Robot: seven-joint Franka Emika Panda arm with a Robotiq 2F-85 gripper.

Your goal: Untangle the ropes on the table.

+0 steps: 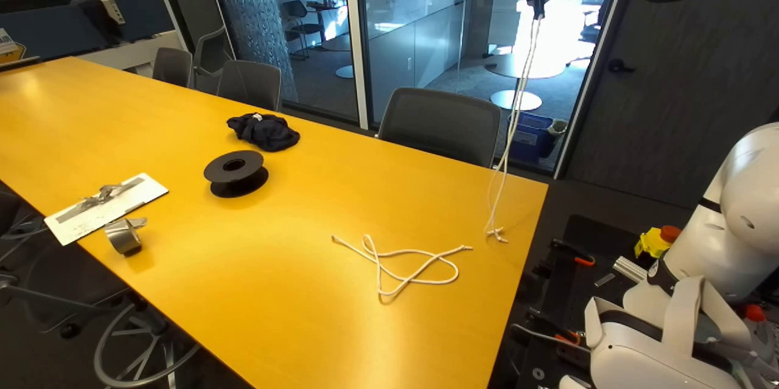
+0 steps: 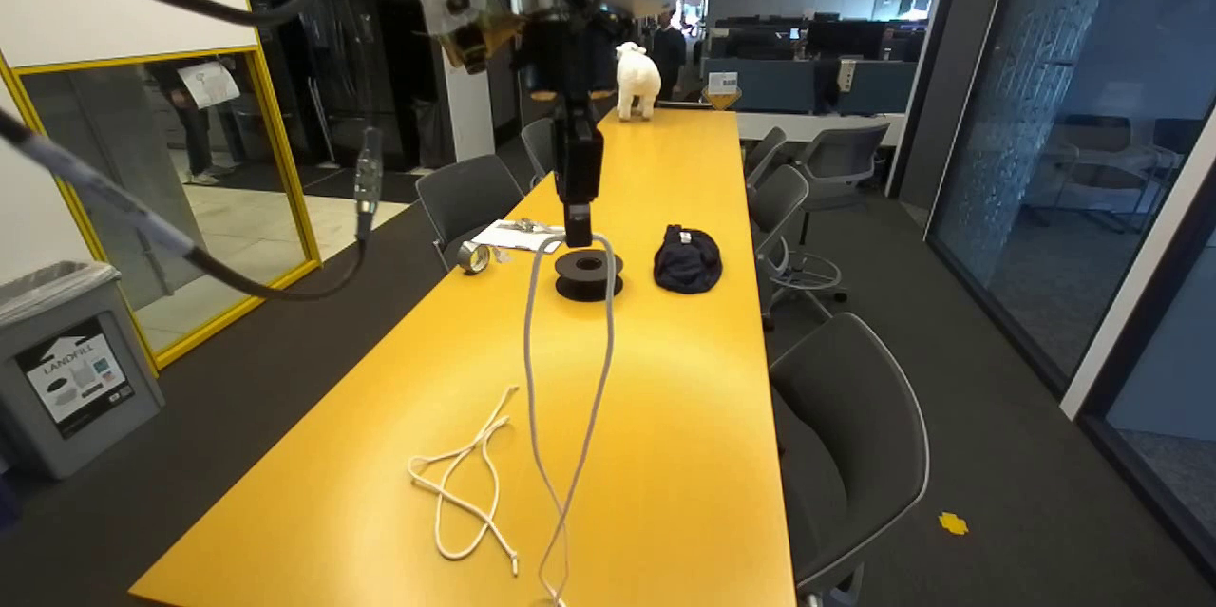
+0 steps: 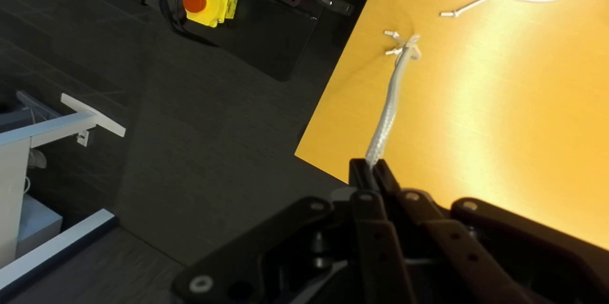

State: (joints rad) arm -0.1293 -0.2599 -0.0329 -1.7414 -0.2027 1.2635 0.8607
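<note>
Pincer (image 3: 372, 167) has one rope (image 3: 390, 105) pinched, apart from the other rope (image 1: 411, 280). Separating looks done imo; next, lower it onto the counter (image 1: 292, 328).

Both exterior views overlook the table (image 2: 693, 455), receding toward about twelve o'clock or ten; the wrist view looks down, gripper (image 3: 373, 167) close at six.

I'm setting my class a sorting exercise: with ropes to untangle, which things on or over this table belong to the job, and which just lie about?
For the job:
gripper
hanging rope in its grip
yellow table
second rope, lying on it

Just lying about:
black spool
silver tape roll
dark cloth bundle
flat white board
white sheep figure
</note>
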